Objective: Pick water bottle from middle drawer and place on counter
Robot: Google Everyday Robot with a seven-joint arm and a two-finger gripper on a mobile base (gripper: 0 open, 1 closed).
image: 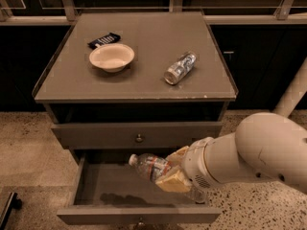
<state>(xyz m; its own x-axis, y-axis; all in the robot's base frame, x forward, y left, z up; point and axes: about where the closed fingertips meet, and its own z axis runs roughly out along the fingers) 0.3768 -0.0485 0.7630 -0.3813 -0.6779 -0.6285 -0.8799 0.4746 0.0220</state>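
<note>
Speckled terrazzo flooring and dark cabinetry frame a grey-brown cabinet, and low in the frame, right of centre, the water bottle (147, 166) hangs tilted above the open middle drawer (108, 185). Its white cap points to the upper left and its red-and-white label shows just left of the claw (166, 169). The claw's tan fingers (173, 181) pinch the bottle's lower body from above and below, so the bottle sits clear of the drawer floor, where a dark shadow (125, 199) lies beneath it. A bulky white arm (249, 152) runs from the claw to the lower right edge. Above the open drawer, the upper drawer (96, 135) is closed, its small knob (139, 138) centred. On the counter (144, 83) in the upper half of the frame rest a pale bowl (112, 57), a black packet (104, 40) touching its far rim, and a stubby silver can (180, 68) lying on its side to the right, well apart from the bowl.
</note>
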